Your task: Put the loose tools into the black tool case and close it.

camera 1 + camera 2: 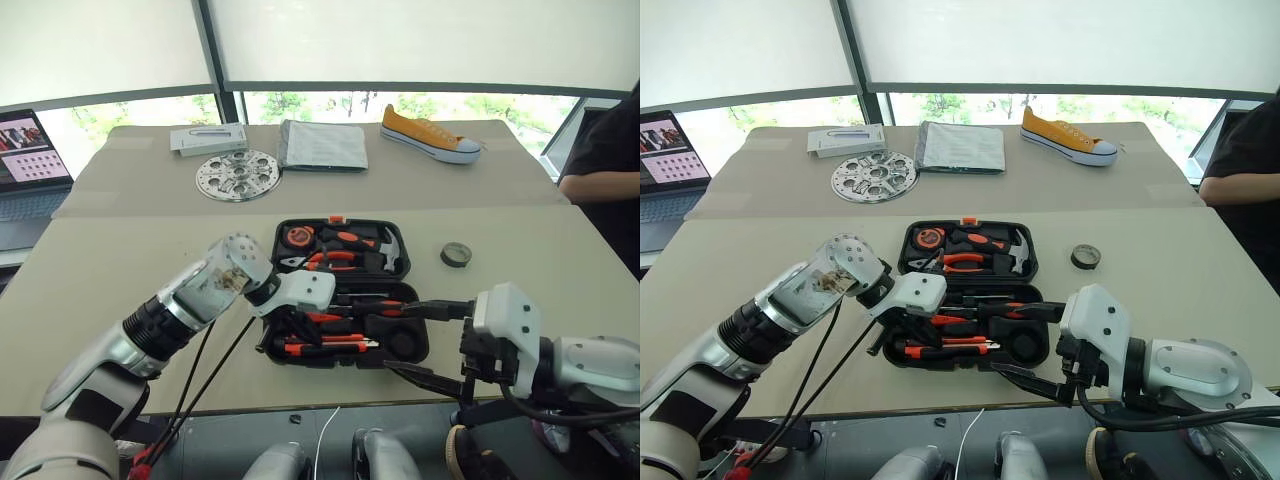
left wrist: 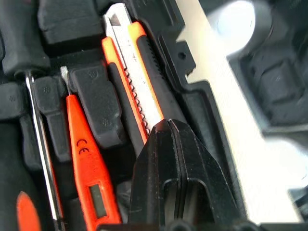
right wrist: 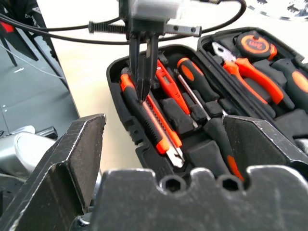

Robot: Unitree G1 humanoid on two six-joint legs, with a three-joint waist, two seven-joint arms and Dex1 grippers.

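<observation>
Two black fingers of the left gripper [image 3: 143, 72] are pressed flat together, tips pointing down into the near half of the black tool case [image 1: 415, 350]. They grasp nothing; their tips come down on the handle end of the utility knife [image 3: 151, 120], which lies in the slot along the case's front wall. In the left wrist view the closed tips sit right over the knife's orange-black body, with its blade end running away from them. Just beside the knife, one slot inward, lies the thin orange tester screwdriver [image 2: 86, 168], and next to that a long metal screwdriver shaft [image 2: 41, 144]. Further in, the right wrist view shows a long screwdriver with a black-orange handle [image 3: 192, 82] seated in its groove.

One gripper on the right [image 1: 425, 345] hangs at the case's right end, near the table's front edge, its fingers spread wide with nothing between them; the upper finger reaches over the case's right rim and the lower one stands off the front corner.

Beyond the near tray, the far half of the open case holds a tape measure [image 1: 299, 236], orange-handled pliers [image 1: 335, 258] and a hammer [image 1: 385, 250]. Out on the table to the right of the case, well apart from both grippers, lies the small dark tape roll [image 1: 456, 254]. Farther back are a perforated metal disc [image 1: 238, 175], a grey folder [image 1: 322, 145], a yellow sneaker [image 1: 430, 135] and, at the left edge, a laptop [image 1: 30, 160].
</observation>
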